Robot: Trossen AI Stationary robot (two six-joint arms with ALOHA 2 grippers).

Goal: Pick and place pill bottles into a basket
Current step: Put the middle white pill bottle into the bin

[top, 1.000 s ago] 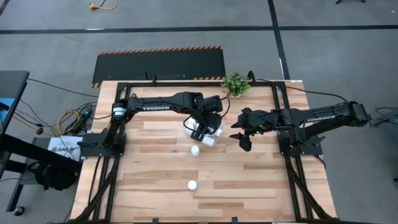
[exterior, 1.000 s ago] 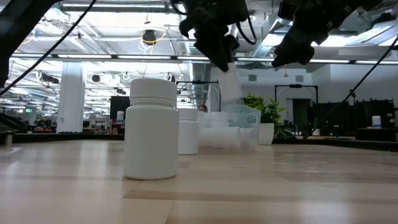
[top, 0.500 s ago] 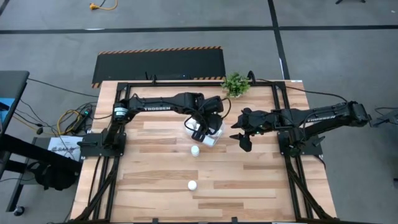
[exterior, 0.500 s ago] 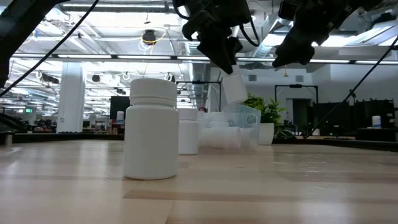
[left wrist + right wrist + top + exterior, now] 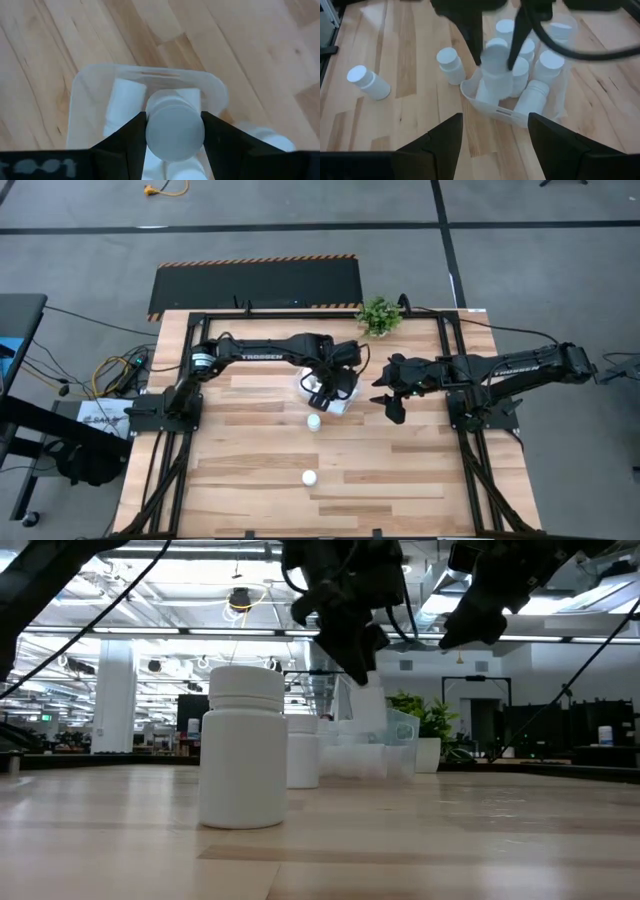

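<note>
My left gripper (image 5: 328,378) is shut on a white pill bottle (image 5: 175,131) right over the clear basket (image 5: 487,111), which holds several white bottles. The basket also shows in the high view (image 5: 345,406) and the low view (image 5: 398,736). Two more bottles stand on their bases on the table: one close to the basket's near side (image 5: 314,422), one nearer the front edge (image 5: 309,477). My right gripper (image 5: 392,406) is open and empty, hovering to the right of the basket. My left gripper pinches the bottle's round sides (image 5: 150,131) between its two fingers (image 5: 125,147). The fingers come from above, pointing down. The bottle hangs below them, nearly upright and slightly tilted, its lower end (image 5: 368,720) at about the height of the basket's rim.
A small green potted plant (image 5: 378,313) stands at the table's far edge, behind the basket. Black frame rails run along the table's left and right sides. Bare wood lies at the front and to the right of the two loose bottles.
My left gripper has gone down toward the basket with the bottle, shifting a little toward the table's near edge. The bottle has stayed in the hold and now hangs lower, closer to upright, at the basket's rim.
</note>
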